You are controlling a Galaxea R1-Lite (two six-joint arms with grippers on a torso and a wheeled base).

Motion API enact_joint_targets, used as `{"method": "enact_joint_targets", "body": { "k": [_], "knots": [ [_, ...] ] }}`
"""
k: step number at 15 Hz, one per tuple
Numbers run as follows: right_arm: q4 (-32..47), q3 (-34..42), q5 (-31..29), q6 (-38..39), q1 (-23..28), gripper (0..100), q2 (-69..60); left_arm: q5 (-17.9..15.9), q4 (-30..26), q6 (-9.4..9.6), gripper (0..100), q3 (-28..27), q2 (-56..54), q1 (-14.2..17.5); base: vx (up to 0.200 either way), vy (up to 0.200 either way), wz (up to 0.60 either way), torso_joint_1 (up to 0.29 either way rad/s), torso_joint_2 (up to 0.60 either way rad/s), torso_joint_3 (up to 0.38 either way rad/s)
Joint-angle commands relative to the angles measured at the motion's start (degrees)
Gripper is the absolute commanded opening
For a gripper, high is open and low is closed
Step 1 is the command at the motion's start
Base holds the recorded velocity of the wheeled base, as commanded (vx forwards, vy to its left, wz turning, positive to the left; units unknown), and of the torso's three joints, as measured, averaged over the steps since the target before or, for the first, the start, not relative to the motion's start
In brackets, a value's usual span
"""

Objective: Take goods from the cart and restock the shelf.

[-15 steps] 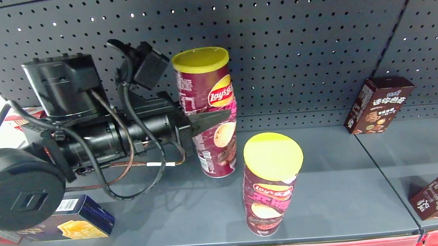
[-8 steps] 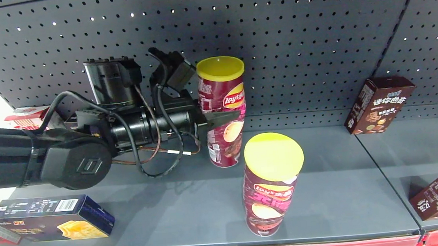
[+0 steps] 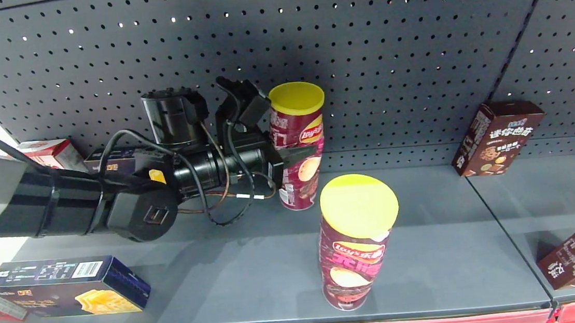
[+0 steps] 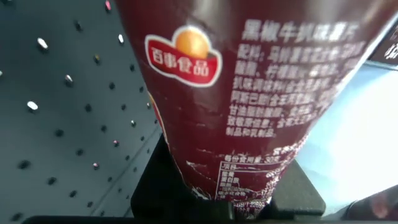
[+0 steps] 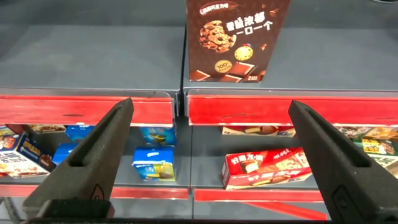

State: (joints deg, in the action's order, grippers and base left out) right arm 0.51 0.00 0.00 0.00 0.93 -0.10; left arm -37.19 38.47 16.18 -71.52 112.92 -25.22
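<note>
**Left claw on can, back of shelf**

Left gripper is clamped on the mid-body of the chips can, centre frame, close to the pegboard. The can's long axis is vertical, lid up, crosswise to the level fingers. Whether its base touches the shelf is unclear. Second can stands apart, lower centre. Right gripper is spread wide, empty.

Even light from above. Your shelf carries soft shadows; glare whitens the head view's left edge, corners bow.
</note>
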Motion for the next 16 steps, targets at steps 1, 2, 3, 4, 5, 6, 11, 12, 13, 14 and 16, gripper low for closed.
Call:
{"method": "enact_joint_targets", "body": {
  "k": [1,2,3,4,5,6,11,12,13,14,16],
  "knots": [
    [0.02,0.0,0.0,0.0,0.04,100,0.1,0.02,0.11,-0.01,0,-0.37,1.25,-0.18,0.0,0.0,0.0,0.0,0.0,0.0],
    [0.02,0.0,0.0,0.0,0.04,100,0.1,0.46,0.2,-0.01,0,-0.81,1.95,-0.27,0.0,0.0,0.0,0.0,0.0,0.0],
    [0.02,0.0,0.0,0.0,-0.05,100,0.1,0.81,0.29,-0.01,0,-1.25,2.48,-0.44,0.0,0.0,0.0,0.0,0.0,0.0],
    [0.02,0.0,0.0,0.0,-0.05,100,0.1,1.25,1.17,-0.09,0,-1.51,3.27,-0.71,0.0,0.0,0.0,0.0,0.0,0.0],
    [-0.07,0.0,0.0,0.0,-0.05,100,0.1,1.42,2.04,-0.53,0,-1.43,3.89,-0.71,0.0,0.0,0.0,0.0,0.0,0.0],
    [0.02,0.0,0.0,0.0,-0.05,100,0.1,1.6,3.1,-1.5,0,-1.34,4.24,-1.06,0.0,0.0,0.0,0.0,0.0,0.0],
    [0.02,0.0,0.0,0.0,0.04,100,0.1,1.69,6.26,-3.17,0,-0.81,5.99,-1.5,0.0,0.0,0.0,0.0,0.0,0.0],
    [0.02,0.0,0.0,0.09,-0.05,100,0.1,1.69,6.35,-3.17,0,-0.81,6.26,-1.5,0.0,0.0,0.0,0.0,0.0,0.0],
    [-0.07,0.0,0.0,0.0,-0.05,100,0.1,1.69,6.35,-2.99,0,-0.72,6.26,-1.41,0.0,0.0,0.0,0.0,0.0,0.0],
    [-0.07,0.0,0.0,0.0,0.04,100,0.1,1.69,6.35,-2.82,0,-0.64,6.26,-1.41,0.0,0.0,0.0,0.0,0.0,0.0],
    [0.02,0.0,0.0,0.0,0.04,100,0.1,1.77,6.44,-2.91,100,-0.28,6.17,-1.32,0.0,0.0,0.0,0.0,0.0,0.0]
  ]
}}
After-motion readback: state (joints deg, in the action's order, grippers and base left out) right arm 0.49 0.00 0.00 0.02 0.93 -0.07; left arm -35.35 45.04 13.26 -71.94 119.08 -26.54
